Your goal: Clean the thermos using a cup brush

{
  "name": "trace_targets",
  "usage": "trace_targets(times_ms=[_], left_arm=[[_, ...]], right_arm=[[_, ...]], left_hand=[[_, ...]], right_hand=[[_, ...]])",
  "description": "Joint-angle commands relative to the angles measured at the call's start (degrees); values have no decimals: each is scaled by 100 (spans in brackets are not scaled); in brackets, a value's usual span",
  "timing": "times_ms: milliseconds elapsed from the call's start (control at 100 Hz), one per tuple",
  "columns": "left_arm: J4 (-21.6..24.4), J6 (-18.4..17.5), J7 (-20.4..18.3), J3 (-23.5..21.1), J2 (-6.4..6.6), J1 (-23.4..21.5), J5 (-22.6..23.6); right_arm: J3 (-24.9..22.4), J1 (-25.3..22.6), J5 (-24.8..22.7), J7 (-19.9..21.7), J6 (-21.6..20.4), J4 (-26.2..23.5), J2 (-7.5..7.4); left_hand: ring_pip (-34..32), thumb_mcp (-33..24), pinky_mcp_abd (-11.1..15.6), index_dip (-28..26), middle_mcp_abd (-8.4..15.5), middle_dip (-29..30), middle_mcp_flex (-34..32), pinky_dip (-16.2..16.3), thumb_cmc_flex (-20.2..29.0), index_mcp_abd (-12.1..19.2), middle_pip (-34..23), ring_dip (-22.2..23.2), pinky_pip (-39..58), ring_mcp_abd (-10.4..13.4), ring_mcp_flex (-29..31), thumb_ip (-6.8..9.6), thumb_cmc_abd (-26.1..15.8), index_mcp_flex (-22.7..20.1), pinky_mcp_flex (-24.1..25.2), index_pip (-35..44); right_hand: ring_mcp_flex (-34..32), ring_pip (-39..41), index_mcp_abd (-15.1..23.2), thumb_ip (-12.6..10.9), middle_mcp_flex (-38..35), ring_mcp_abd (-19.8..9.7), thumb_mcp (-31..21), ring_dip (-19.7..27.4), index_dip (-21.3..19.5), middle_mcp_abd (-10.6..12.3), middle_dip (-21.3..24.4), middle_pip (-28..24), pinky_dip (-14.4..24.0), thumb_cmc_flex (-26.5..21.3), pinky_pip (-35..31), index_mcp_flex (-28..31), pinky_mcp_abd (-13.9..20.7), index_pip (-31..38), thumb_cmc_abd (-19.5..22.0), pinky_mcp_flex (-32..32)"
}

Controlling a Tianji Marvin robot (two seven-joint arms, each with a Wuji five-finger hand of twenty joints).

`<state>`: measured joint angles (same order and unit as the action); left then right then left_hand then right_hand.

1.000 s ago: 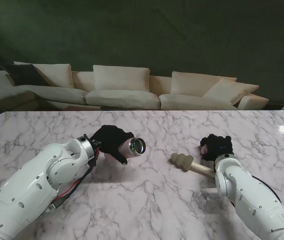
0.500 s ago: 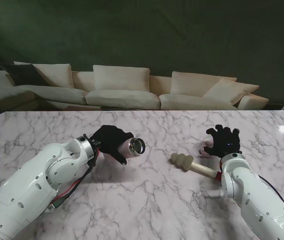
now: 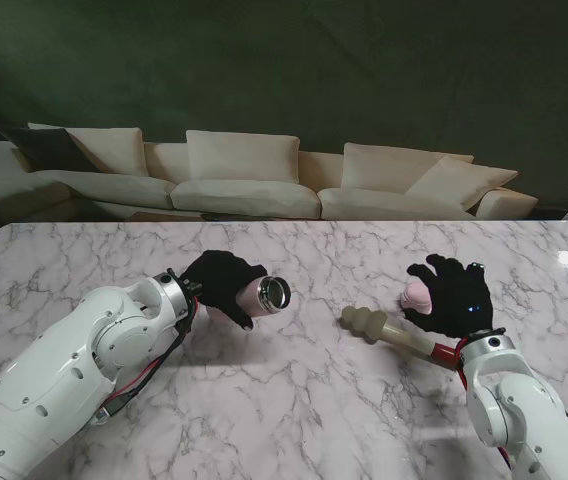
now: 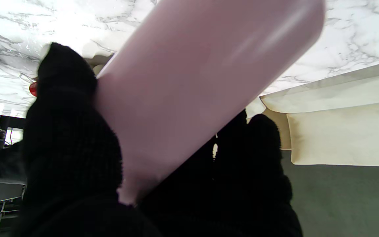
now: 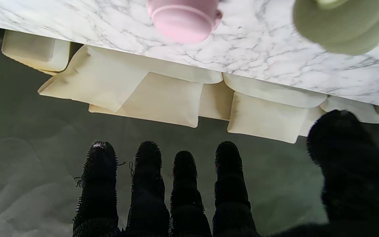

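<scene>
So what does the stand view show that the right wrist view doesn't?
Only the stand view: the left robot hand gripping the pink steel-rimmed thermos, and the brush's cream handle. Only the right wrist view: the right robot hand's spread black fingers holding nothing. Both: the pink round lid, the beige ridged cup brush head, the marble table, the cream sofa.

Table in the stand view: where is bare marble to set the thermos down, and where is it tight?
Bare marble lies nearer to me, between both arms, and along the far edge by the sofa. It is tight on the right, where the cup brush, the pink lid and the open right robot hand cluster. The left robot hand holds the thermos.
</scene>
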<state>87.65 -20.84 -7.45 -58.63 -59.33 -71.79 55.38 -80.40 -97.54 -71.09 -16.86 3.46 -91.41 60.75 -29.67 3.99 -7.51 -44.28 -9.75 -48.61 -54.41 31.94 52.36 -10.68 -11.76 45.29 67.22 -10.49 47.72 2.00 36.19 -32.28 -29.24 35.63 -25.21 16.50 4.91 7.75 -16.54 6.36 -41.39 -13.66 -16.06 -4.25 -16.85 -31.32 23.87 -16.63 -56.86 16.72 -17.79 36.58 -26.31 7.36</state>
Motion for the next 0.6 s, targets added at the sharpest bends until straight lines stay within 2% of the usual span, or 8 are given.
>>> trace_targets(times_ms=[0,200,590], left_arm=[[50,-5,-59,3,3,21,22],[45,-15,-39,7,6,18,62],[77,-15,-98,-22,18,-10,91]], right_arm=[[60,-265,-18,-71,-1,-68,-7],[204,-455,-128,-68,194,-98,-19],[572,-403,-91,130,821,176,-21]], left_hand=[[-482,-3264,225,-299,385,-219,-568,146,1103,1001,-862,145,224,-99,270,398,-1397,-641,-12,947],[-496,-3261,227,-298,386,-210,-568,153,1097,1002,-873,150,239,-105,278,391,-1397,-637,-17,949],[-504,-3265,219,-297,387,-193,-569,156,1096,1008,-895,151,249,-112,278,383,-1396,-646,-12,958]], right_hand=[[-101,21,-162,-156,-116,98,147,-114,-117,-99,0,-110,51,256,66,96,-189,-101,154,-19],[-193,147,-150,-200,-311,90,287,-247,-359,-200,-221,-571,114,217,18,536,-207,25,169,43],[-199,349,9,-200,-266,119,233,-355,-658,-322,-343,-848,149,163,-69,1022,-203,286,160,60]])
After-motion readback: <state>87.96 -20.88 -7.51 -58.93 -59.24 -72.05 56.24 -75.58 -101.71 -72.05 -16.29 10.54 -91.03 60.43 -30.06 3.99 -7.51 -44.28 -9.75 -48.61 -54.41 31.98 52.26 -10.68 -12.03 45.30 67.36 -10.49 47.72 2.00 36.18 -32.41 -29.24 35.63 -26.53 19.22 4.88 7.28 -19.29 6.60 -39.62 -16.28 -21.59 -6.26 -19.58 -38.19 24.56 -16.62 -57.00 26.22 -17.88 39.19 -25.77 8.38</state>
